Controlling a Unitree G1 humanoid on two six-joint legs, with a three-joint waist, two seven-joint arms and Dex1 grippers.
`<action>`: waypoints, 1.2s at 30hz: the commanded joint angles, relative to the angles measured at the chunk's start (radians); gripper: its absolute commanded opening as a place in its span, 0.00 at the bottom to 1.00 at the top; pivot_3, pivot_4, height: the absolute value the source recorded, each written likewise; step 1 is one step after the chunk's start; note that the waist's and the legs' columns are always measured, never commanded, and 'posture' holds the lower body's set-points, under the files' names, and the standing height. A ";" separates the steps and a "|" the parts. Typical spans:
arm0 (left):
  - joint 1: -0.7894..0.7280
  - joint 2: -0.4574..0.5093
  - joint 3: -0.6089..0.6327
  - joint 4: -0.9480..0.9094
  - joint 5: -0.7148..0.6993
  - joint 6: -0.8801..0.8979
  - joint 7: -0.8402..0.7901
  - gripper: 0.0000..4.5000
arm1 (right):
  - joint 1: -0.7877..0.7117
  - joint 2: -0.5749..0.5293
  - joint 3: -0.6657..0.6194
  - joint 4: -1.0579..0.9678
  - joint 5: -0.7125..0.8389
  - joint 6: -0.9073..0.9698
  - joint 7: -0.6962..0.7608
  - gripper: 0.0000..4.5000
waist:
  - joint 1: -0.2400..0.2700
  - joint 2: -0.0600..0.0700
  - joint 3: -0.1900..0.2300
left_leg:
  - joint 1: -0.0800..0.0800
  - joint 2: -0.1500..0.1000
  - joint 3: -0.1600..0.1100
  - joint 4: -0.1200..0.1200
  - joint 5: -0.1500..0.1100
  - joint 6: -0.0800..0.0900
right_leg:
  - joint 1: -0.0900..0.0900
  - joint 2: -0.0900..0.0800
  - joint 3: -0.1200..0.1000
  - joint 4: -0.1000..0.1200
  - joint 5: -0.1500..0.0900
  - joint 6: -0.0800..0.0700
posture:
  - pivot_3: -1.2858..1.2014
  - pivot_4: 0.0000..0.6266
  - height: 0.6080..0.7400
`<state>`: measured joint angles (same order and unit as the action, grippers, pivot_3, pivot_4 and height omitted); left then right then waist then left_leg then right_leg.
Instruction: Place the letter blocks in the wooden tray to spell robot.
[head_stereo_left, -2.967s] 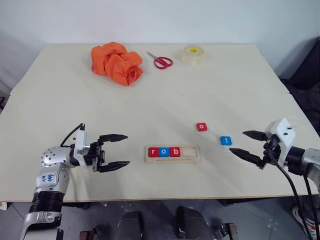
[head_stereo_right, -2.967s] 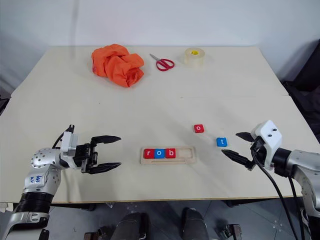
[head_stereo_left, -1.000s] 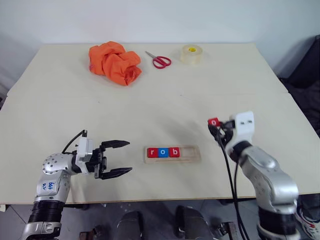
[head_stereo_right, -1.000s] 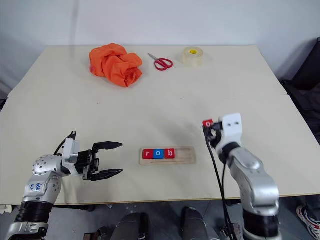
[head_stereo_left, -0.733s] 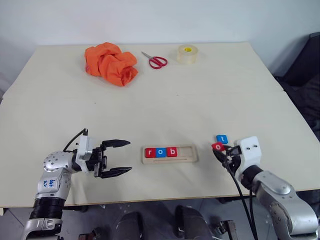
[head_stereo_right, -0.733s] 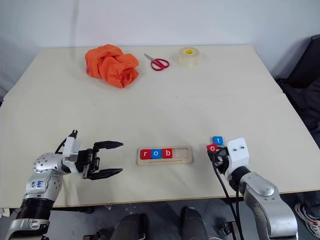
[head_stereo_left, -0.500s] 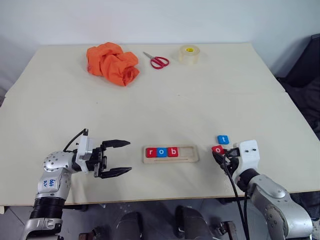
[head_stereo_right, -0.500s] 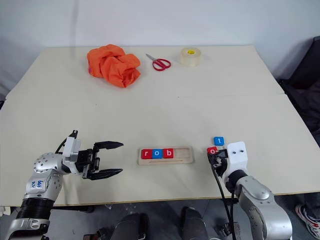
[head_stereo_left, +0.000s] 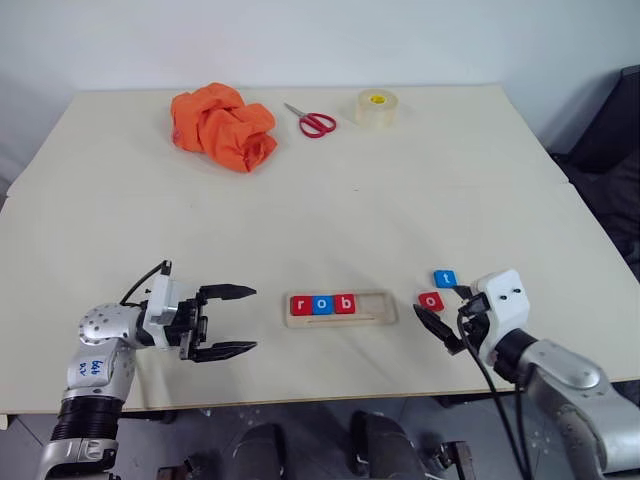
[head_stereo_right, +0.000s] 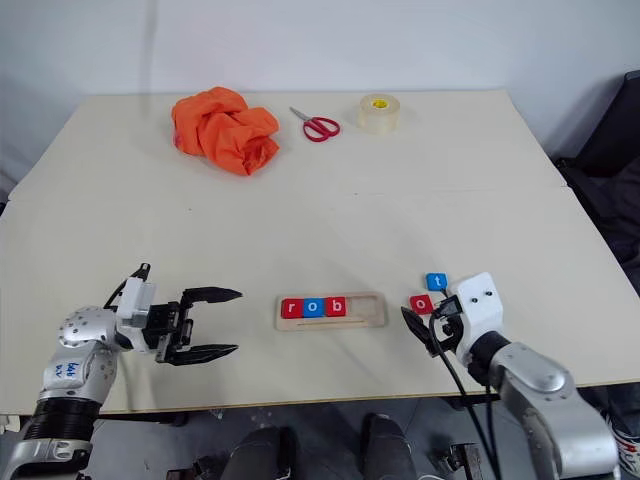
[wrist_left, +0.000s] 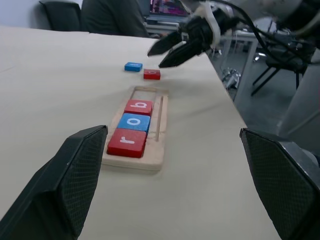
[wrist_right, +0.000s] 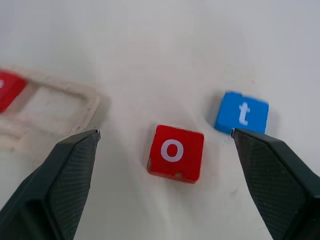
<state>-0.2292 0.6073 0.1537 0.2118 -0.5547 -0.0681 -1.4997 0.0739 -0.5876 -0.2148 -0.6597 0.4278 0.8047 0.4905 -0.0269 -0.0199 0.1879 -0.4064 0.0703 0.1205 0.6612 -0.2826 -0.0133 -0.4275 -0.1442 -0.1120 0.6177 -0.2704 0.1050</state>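
The left gripper (wrist_left: 175, 185) stands with both black fingers (wrist_left: 75, 175) spread wide apart, nothing between them. Directly ahead at 12 o'clock lies the wooden tray (wrist_left: 145, 160), lengthwise along the line of sight, flat on the pale table (wrist_left: 60, 75). Three tiles sit in its groove: the red r block (wrist_left: 127, 142) nearest, the blue o block (wrist_left: 133, 122) touching it, the red b block (wrist_left: 139, 106) next. The far end of the groove is bare. Beyond the tray lies the red tile (wrist_left: 152, 74), and the blue tile (wrist_left: 133, 66) near it at 11 o'clock. The right gripper (wrist_left: 167, 52) hangs just past the red tile, fingers parted, touching neither tile.
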 joint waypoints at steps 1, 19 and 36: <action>0.002 0.020 0.035 0.013 -0.029 -0.025 -0.044 1.00 | -0.035 -0.128 -0.022 0.033 0.028 -0.085 0.178 0.99 | 0.001 0.000 0.000 | 0.000 0.000 0.000 0.000 0.000 0.000 | 0.000 0.000 0.000 0.000 0.000 0.000 | 0.52 0.24 1.00; 0.078 0.013 0.048 -0.013 -0.059 -0.157 -0.046 1.00 | -0.502 -0.356 0.383 0.680 -0.224 -0.538 0.774 0.99 | 0.000 0.000 0.000 | 0.000 0.000 0.002 0.001 0.000 0.000 | 0.000 0.000 0.000 0.000 0.000 0.001 | 0.52 0.24 1.00; 0.124 0.020 0.069 -0.072 -0.070 -0.128 -0.013 1.00 | -0.634 -0.288 0.464 0.880 -0.354 -0.650 0.812 0.32 | -0.001 0.000 0.000 | 0.001 0.001 0.002 0.004 0.000 -0.001 | 0.001 0.000 0.000 0.003 0.001 0.000 | 0.52 0.24 1.00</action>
<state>-0.1047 0.6154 0.1986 0.1640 -0.6008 -0.1946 -1.4996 -0.5541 -0.8784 0.2575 0.2045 0.0990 0.1486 1.3196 -0.0280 -0.0201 0.1881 -0.4053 0.0709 0.1225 0.6651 -0.2823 -0.0144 -0.4270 -0.1446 -0.1119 0.6204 -0.2696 0.1048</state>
